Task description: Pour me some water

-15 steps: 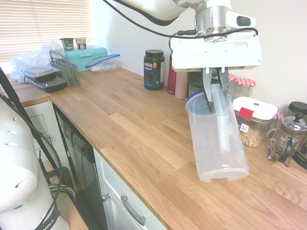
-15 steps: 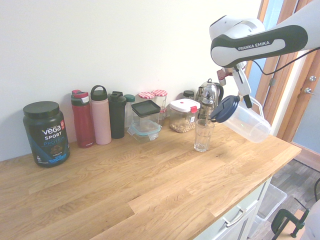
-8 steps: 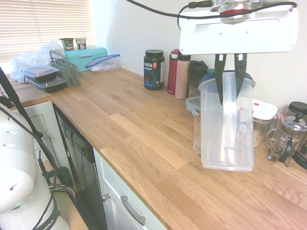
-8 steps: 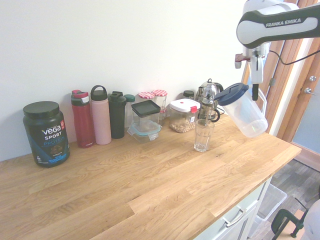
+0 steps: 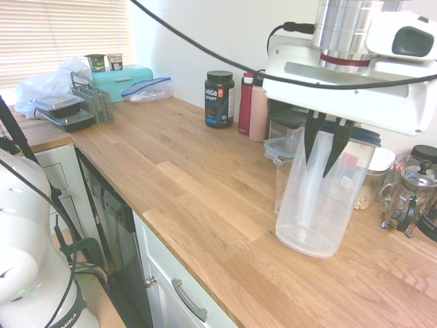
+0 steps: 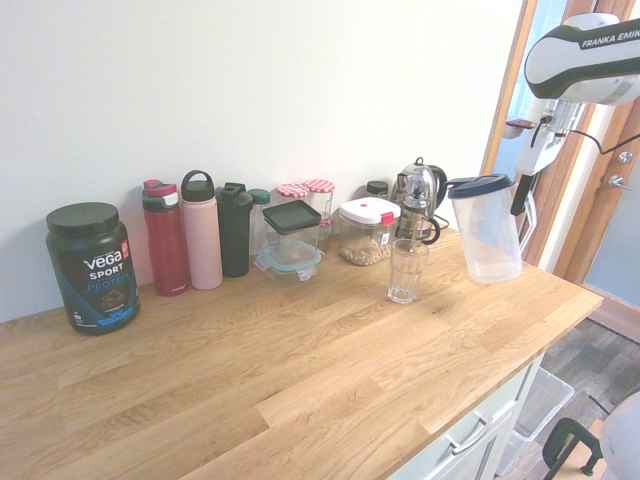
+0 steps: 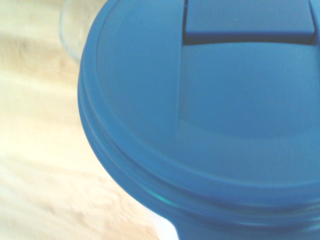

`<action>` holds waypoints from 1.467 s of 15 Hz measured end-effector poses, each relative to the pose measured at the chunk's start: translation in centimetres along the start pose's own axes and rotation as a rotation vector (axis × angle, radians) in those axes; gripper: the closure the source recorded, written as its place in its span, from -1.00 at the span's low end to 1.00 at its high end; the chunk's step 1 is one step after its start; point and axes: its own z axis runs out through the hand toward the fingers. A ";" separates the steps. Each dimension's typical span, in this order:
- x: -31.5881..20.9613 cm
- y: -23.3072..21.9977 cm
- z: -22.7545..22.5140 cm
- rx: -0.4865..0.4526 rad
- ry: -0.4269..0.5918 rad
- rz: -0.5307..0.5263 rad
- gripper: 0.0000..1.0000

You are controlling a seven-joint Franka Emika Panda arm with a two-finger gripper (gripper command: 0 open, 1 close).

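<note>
Clear plastic pitcher with dark blue lid [image 6: 486, 232] upright, near the right end of the wooden kitchen bench [image 6: 300, 370], toward the wall side. White two-finger gripper [image 5: 326, 145] points straight down over it, dark fingers [image 5: 338, 147] pinched tight on the pitcher's handle, just below the lid. Cannot tell whether the pitcher's base touches the bench or sits just above it; in the first exterior view the body leans slightly. Pitcher looks empty.

Wrist view: blue lid fills most of the picture, blurred, pale wood beside it.

Clear ribbed drinking glass [image 6: 407, 271] upright on the bench, near the pitcher, apart from it, further from the bench's right end. Contents of the glass not readable.

Along the wall edge: black Vega Sport tub [image 6: 89, 267], red bottle [image 6: 166, 237], pink bottle [image 6: 202, 230], black shaker bottle [image 6: 235, 229], square glass container with dark lid [image 6: 292, 238], two jars with red checked lids [image 6: 307, 200], white-lidded jar holding pale nuts [image 6: 368, 231], glass French press [image 6: 418, 200].
</note>
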 end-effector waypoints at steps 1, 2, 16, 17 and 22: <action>-1.0 0.2 -0.2 0.021 0.025 0.036 1.00; -2.1 0.1 -0.4 0.039 0.053 0.078 1.00; -27.3 -15.4 -0.6 0.113 0.283 0.158 1.00; -28.6 -17.2 -0.3 0.116 0.288 0.131 1.00; -31.6 -25.5 2.8 0.136 0.294 0.039 1.00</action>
